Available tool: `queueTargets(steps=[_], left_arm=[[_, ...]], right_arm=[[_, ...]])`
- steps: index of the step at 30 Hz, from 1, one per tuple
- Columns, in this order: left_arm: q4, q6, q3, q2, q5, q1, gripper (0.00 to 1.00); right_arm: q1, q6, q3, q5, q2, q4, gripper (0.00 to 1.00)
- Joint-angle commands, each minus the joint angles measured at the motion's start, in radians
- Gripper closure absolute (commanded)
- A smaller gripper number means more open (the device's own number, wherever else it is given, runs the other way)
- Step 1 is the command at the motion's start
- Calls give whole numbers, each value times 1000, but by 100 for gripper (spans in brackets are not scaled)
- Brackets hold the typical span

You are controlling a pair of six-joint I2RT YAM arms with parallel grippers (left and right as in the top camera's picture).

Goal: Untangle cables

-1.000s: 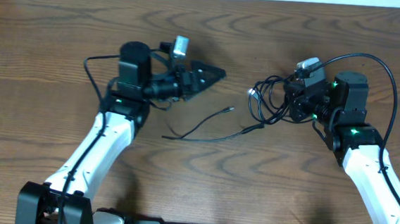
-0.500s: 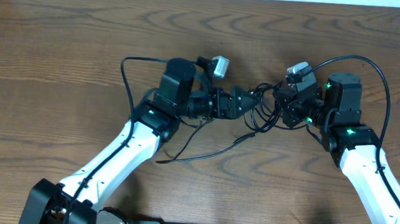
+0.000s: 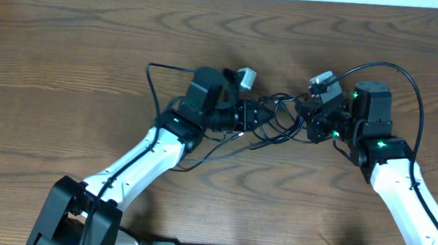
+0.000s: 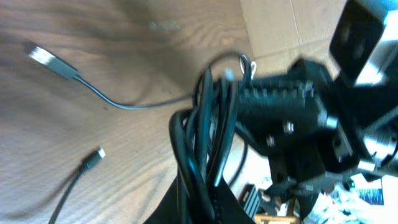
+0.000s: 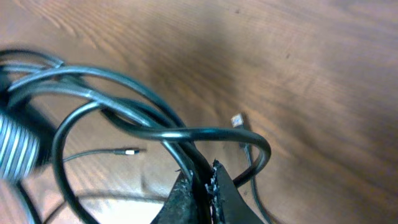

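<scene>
Swung in from the left since a second ago, the left hand (image 3: 263, 116) clenches the black cables (image 3: 283, 133); the right hand (image 3: 306, 118) grips the same bundle.

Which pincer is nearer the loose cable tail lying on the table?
Left. The left pincer, shut on the cable bundle, sits right beside where the tail trails out. The right pincer grips the bundle's opposite side, farther from the tail.

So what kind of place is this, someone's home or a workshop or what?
Probably a robotics lab or test bench: a white left arm and right arm work at a wooden table, tangled cables stretch between them, and cardboard shows in the left wrist view.
</scene>
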Motion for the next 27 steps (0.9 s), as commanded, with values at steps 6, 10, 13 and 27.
queueTargets(steps=[6, 10, 13, 27], left_arm=[[1, 10, 7, -2, -21, 152, 93], [1, 10, 7, -2, -20, 203, 92], [2, 10, 7, -2, 2, 203, 92], [95, 95, 7, -2, 96, 180, 92]], right_arm=[[-45, 209, 2, 72, -17, 25, 99], [-117, 285, 2, 151, -19, 23, 99], [-138, 315, 2, -6, -19, 23, 86], [29, 712, 1, -450, -18, 32, 75]])
